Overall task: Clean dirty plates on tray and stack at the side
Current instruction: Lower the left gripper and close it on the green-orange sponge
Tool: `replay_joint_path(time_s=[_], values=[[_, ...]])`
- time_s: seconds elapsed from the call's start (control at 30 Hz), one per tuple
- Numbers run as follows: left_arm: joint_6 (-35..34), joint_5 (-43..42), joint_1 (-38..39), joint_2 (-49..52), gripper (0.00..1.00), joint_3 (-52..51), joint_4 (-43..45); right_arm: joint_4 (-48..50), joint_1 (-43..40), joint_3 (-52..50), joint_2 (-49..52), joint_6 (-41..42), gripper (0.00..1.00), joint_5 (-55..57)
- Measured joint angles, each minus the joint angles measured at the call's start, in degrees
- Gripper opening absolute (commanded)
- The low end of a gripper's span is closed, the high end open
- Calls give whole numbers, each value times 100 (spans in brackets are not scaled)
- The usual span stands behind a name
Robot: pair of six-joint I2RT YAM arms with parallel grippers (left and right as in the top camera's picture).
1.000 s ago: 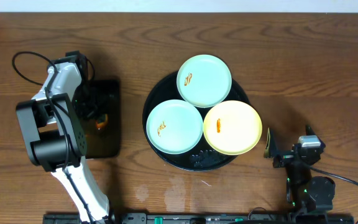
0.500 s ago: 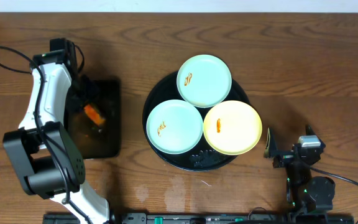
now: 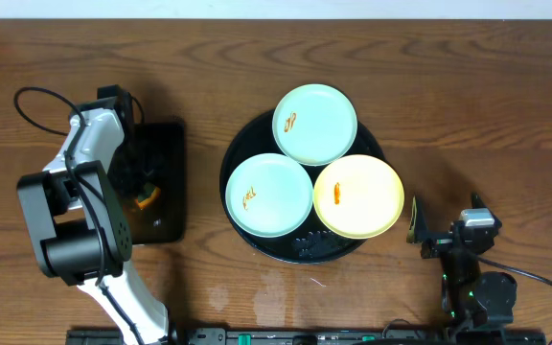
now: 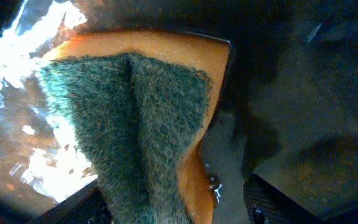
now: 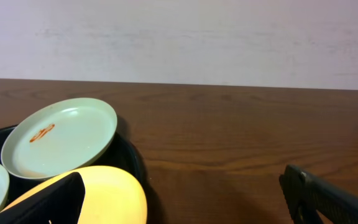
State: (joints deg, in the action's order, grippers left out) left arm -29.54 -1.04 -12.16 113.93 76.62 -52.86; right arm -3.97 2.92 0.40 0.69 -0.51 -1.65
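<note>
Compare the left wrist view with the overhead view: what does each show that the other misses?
Only the left wrist view shows the sponge's green scouring face, creased down its middle, over its orange body. Only the overhead view shows the two mint plates and the yellow plate, each smeared orange, on the round tray, plus the right gripper sitting apart from that tray. Both show the sponge and the glossy rectangular black tray beneath it.
</note>
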Motion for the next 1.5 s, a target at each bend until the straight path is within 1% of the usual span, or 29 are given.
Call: replay_joint_path(time_s=[0.23,0.37,0.4,0.43,0.53,0.57,0.6,0.77,0.8,0.83,0.9,0.93,1.0,1.1,1.13,1.17,1.2,1.27,1.3,1.33,1.37,1.5], values=[[-2,317,0,42,70,-4,31,0,0,0,0,0,99,0],[0,455,0,105,69,-22,339,0,0,0,0,0,99,0],[-2,468,0,105,63,-22,402,0,0,0,0,2,99,0],[-2,474,0,105,54,-22,450,0,0,0,0,0,99,0],[28,529,0,105,26,-22,490,0,0,0,0,0,99,0],[11,540,0,105,19,-22,485,0,0,0,0,0,99,0],[7,549,-2,105,8,-24,479,0,0,0,0,0,99,0],[2,529,0,105,7,-24,470,0,0,0,0,0,99,0],[0,529,0,105,8,-24,470,0,0,0,0,0,99,0],[0,527,0,105,10,-24,472,0,0,0,0,0,99,0],[-4,527,0,105,59,-24,487,0,0,0,0,0,99,0],[7,514,0,105,72,-24,496,0,0,0,0,0,99,0],[20,481,0,105,76,-24,472,0,0,0,0,0,99,0],[0,448,0,105,76,-24,221,0,0,0,0,0,99,0],[-2,442,0,105,74,-24,105,0,0,0,0,0,99,0],[-2,442,0,105,68,-24,11,0,0,0,0,0,99,0],[4,439,0,105,65,-24,-76,0,0,0,0,0,99,0],[-11,411,0,105,51,-24,-181,0,0,0,0,0,99,0],[-33,372,0,105,36,-24,-210,0,0,0,0,0,99,0],[4,297,0,105,25,-24,-229,0,0,0,0,0,99,0],[-15,254,0,105,8,-26,-229,0,0,0,0,0,99,0],[-4,120,0,105,8,-26,-192,0,0,0,0,0,99,0]])
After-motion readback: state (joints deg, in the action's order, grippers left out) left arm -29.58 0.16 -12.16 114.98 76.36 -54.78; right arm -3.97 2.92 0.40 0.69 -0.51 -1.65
